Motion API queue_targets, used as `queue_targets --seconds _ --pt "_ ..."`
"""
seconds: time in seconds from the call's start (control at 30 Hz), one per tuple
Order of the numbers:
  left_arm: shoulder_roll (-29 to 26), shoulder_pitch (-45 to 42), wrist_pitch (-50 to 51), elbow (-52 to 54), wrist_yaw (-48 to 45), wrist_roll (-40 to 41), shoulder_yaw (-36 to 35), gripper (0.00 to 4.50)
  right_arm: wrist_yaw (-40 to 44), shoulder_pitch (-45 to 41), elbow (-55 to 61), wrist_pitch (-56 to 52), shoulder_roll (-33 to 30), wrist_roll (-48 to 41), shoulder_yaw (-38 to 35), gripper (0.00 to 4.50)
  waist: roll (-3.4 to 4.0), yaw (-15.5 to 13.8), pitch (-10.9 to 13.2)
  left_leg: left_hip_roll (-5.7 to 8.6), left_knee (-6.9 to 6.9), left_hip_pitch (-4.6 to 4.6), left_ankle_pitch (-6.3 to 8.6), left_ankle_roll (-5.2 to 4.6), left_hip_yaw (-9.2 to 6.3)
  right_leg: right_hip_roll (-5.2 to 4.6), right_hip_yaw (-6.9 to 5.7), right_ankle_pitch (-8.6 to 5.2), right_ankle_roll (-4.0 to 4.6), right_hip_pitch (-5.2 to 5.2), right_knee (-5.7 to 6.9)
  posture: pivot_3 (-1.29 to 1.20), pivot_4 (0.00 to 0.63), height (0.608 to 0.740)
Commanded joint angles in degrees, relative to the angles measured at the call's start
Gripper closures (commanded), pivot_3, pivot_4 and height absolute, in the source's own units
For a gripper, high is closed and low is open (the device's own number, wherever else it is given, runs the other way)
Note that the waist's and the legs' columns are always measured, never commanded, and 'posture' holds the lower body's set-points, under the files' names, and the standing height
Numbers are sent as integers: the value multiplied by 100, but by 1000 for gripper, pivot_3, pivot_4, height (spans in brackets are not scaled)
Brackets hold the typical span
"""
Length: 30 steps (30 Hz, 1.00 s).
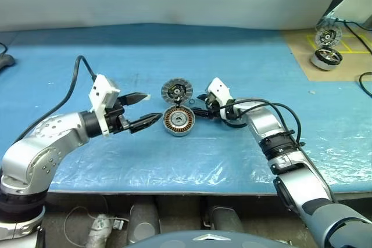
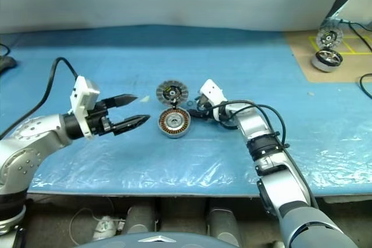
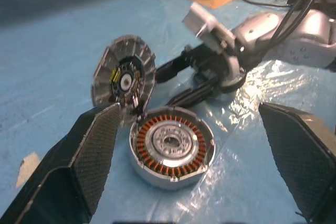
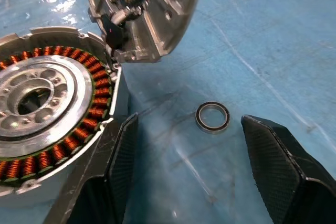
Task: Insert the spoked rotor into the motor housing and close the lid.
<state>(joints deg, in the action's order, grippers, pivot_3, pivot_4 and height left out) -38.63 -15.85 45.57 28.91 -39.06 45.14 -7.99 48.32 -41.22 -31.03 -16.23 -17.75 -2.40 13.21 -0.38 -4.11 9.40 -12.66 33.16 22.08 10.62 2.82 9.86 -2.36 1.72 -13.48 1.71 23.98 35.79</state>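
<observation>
Silver-rimmed round motor housing (image 1: 178,120), copper windings, silvery central hub inside, segmented lid (image 1: 176,91) upright behind: between open, empty left claw (image 1: 145,108) and open, empty right claw (image 4: 184,169).

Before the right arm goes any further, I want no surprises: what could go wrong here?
The lid stands open, hinged at the motor housing edge; a nudge from the right gripper close beside it could slam or twist it. The small loose ring lies between that gripper's open fingers and may get pinched or flicked away.
</observation>
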Motion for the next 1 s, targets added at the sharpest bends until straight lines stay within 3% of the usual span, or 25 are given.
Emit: queue_targets --seconds 0.03,0.33,0.8,0.93,1.0 --pt "147 -410 84 -6 194 -61 282 0 -157 -147 -374 420 177 102 -19 1122 0 18 0 0 5 0 0 0 2 0 2 0 0 0 0 0 150 740" --pt "-93 -38 -177 -131 -212 -90 -36 0 -528 -476 -1470 1048 331 350 -123 1122 0 127 0 -2 3 -3 0 0 1 5 4 10 -16 1 4 0 150 740" --pt "-23 288 -438 -133 -296 -200 40 0 -677 -564 -1918 1229 604 518 -92 1122 -1 179 -1 -5 4 -12 0 0 2 7 6 -2 3 -3 7 0 150 740" --pt "38 330 -349 102 -151 -131 73 0 -688 -547 -1997 1271 627 596 -69 2015 -1 175 -1 -5 4 -14 0 0 2 6 6 -2 4 -3 8 0 150 740" --pt "61 262 -226 217 -28 -59 96 0 -708 -533 -1991 1232 642 584 -108 2744 -1 163 -1 -5 4 -13 0 -1 2 4 5 -2 4 -4 8 0 150 740"
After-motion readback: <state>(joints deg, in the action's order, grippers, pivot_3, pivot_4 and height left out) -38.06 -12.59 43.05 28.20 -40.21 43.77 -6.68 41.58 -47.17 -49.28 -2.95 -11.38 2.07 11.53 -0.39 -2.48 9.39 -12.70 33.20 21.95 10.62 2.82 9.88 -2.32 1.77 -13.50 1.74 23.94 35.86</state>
